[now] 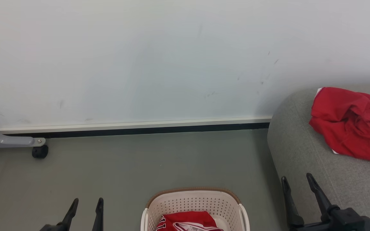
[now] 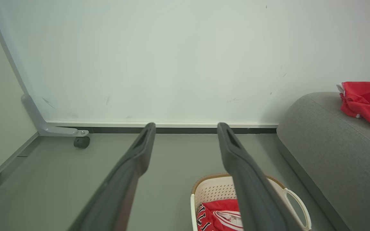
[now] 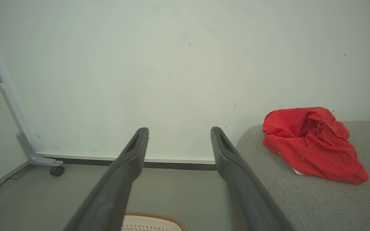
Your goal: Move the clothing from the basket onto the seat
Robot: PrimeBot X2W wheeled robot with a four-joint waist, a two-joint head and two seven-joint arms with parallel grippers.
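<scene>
Quick rundown: one bright red plain garment with white trim (image 1: 345,123) is lying crumpled on the big grey woven-fabric seat cushion (image 1: 300,150) over at the right, well apart from the basket. The other piece, a bright red jersey (image 1: 186,220), is down inside the cream-white perforated plastic basket with the brown rim (image 1: 198,202). That sits on the grey floor (image 1: 140,166) near the seat's rounded edge, right at the bottom of the head view.

Both arms are empty-handed, fingers spread wide. The left gripper (image 1: 87,202) hangs over bare floor to the left of the basket. The right gripper (image 1: 296,177) lines up with the seat's left edge, short of the red garment.

What the wrist cams add: the left wrist view gives a clearer look at the jersey's black, white-edged lettering (image 2: 204,221). It also shows a white loop handle (image 2: 295,205) on the basket's side, partly behind one finger. The right wrist view catches just a sliver of the basket rim, but a much closer look at the garment on the seat, folds and all, with a bit of white peeking out underneath.

There's also a grey metal leg with a black caster (image 1: 39,151) at the foot of the white wall (image 1: 172,64).
</scene>
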